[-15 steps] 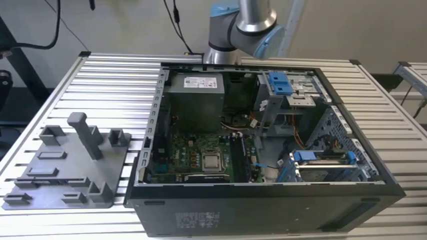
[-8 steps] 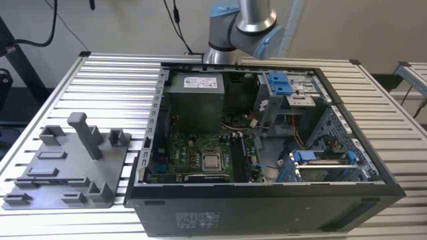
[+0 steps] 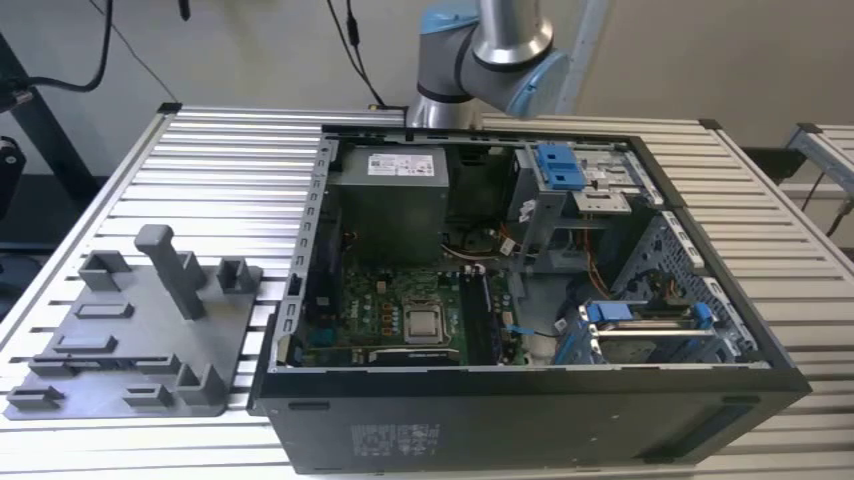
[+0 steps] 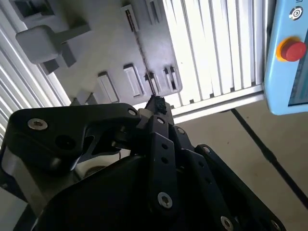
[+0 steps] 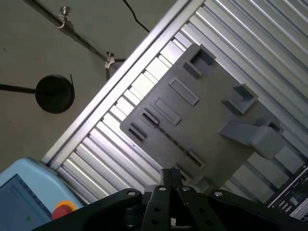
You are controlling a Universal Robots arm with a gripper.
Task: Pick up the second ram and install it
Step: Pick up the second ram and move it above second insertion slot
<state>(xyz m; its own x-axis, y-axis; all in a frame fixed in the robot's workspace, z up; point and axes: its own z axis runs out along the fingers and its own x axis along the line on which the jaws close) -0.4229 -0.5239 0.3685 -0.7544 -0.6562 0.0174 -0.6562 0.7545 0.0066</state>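
The fingers (image 5: 166,178) are pressing together at their tips, with nothing showing between them, and the black gripper (image 5: 171,177) is hanging empty, well above the grey tray (image 5: 211,96); in the second wrist view the gripper (image 4: 156,103) is pointing at that tray's (image 4: 96,53) near edge. What looks to me like the second ram (image 5: 172,140) is standing on edge in a long narrow slot of the tray, showing as a thin dark line (image 4: 140,50) between two small end pockets, apart from the gripper. A tall post (image 5: 250,134) is rising from the tray's far side. Past the table edge, a blue pendant (image 4: 288,48) with a red button (image 4: 292,49) is hanging just beside the table. In the exterior view the tray (image 3: 147,350) is lying on the slatted metal table (image 3: 214,170) towards the exterior view's left, just beside the open computer case (image 3: 534,420). Inside the case, the green motherboard (image 3: 374,310) is lying below the grey power-supply box (image 3: 387,195), and the arm (image 3: 481,60) is standing behind the case.
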